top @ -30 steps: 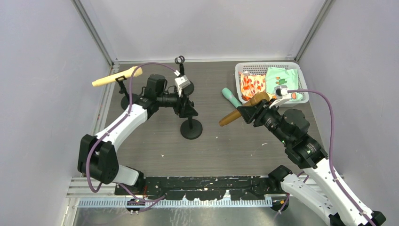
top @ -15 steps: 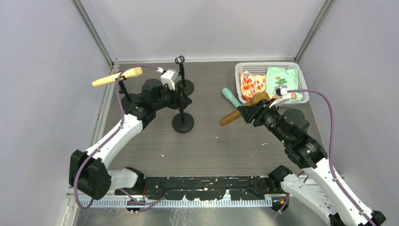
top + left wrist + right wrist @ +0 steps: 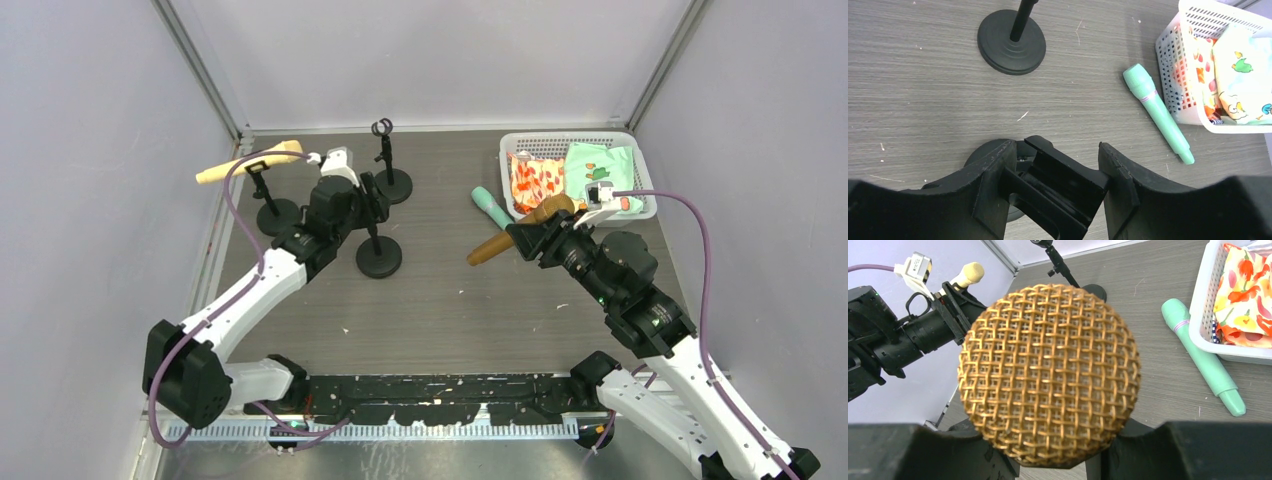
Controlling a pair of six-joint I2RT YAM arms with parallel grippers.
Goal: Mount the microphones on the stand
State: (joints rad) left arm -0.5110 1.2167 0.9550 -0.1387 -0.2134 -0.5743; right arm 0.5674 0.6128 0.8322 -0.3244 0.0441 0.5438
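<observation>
From where I stand, the right gripper is clamped tight on the barrel of the gold mic and holds it clear of the table, a little toward 3 o'clock from the middle. The mic's long axis runs 2 to 8 o'clock: the mesh head sits up by the wrist at 2 and the bare tail points down toward 8, at the stand.

The left gripper is partly closed around that stand's clip, with a finger pressed against each side. The stand is upright near 9 o'clock.

I'd judge the gold mic to be stiff and light. Its body looks smooth and tapered, so it could slip or twist in a loose grip. The woven head looks like the part that would dent. The hold just below the head looks right to me, because it leaves the tail free to go into the clip.

The green mic lies flat at 1 o'clock, just beside the basket, with its head toward 11 and its tail toward 5. The cream mic is already clipped on the left stand at 10 o'clock. It lies nearly level, head toward 2. The far stand at 12 is bare.
</observation>
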